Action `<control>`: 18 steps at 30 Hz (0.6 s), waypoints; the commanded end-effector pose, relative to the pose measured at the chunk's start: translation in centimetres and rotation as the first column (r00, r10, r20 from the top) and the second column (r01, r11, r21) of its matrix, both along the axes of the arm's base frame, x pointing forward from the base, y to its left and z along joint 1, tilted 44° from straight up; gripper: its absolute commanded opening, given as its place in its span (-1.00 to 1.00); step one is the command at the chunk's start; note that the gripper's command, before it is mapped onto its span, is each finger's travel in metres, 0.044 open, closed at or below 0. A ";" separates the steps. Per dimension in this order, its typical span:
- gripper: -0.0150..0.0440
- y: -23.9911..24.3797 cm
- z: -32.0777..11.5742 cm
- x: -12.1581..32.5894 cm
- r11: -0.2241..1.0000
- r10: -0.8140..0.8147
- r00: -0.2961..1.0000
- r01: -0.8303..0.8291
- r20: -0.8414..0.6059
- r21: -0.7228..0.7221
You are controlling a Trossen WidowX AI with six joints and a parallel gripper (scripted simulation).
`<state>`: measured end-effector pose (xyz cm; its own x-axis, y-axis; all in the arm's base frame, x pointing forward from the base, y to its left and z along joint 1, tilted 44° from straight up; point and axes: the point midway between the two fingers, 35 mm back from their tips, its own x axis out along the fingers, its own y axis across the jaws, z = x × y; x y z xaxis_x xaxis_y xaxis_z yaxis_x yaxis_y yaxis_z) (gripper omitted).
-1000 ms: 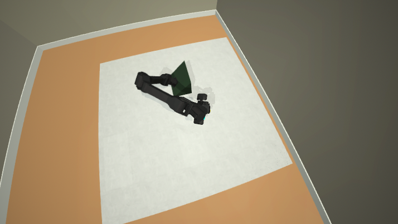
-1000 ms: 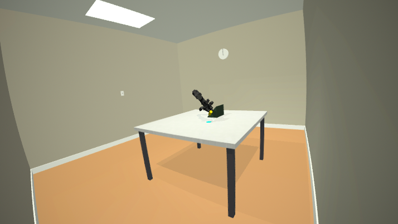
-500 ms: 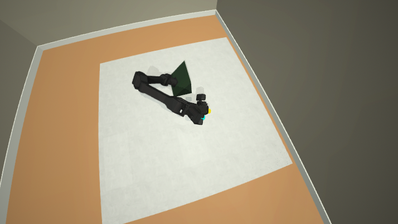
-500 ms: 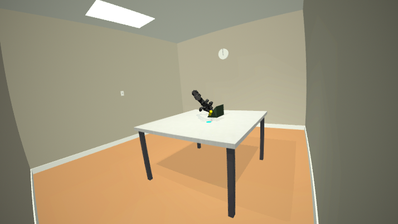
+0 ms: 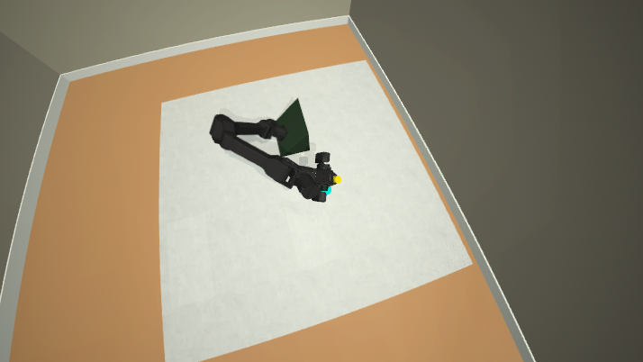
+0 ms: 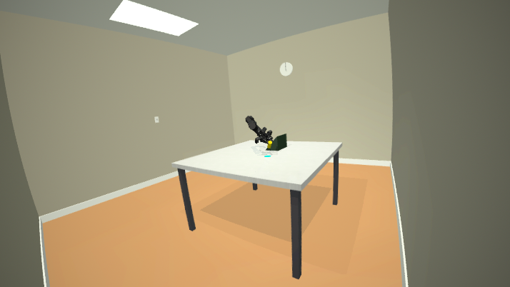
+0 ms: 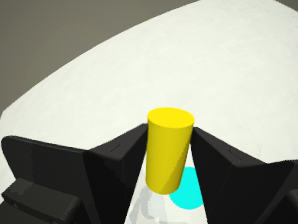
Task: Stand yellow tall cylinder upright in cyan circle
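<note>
The yellow tall cylinder [image 5: 338, 179] [image 6: 270, 145] [image 7: 168, 155] is between the fingers of my gripper [image 5: 335, 178] [image 6: 271, 142] [image 7: 169, 131], which is shut on it. In the exterior view it stands close to upright, with a slight tilt, and appears to be above the table top. The cyan circle [image 5: 328, 191] [image 6: 267, 156] [image 7: 188, 196] lies flat on the table. In the wrist view it shows below and to the right of the cylinder, partly hidden by the cylinder and the right finger. In the top view the gripper covers part of it.
A dark green slanted block [image 5: 295, 128] [image 6: 281, 143] stands on the white table [image 5: 252, 270] [image 6: 250, 165], beside the arm's base. The arm [image 5: 249, 153] [image 6: 251, 122] reaches past it. Faint shadows lie on the table near the gripper.
</note>
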<state>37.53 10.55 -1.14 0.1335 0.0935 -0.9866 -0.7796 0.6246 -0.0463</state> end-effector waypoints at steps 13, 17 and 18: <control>-0.14 -0.4 0.5 -0.2 0.996 0.032 0.997 -0.038 0.074 0.085; -0.14 -0.4 0.6 -0.2 0.993 0.040 0.995 -0.050 0.095 0.105; -0.14 -0.4 0.6 -0.2 0.993 0.042 0.994 -0.053 0.101 0.110</control>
<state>37.48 10.32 -0.69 0.2104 0.1961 -0.9578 -0.8010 0.5962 -0.0539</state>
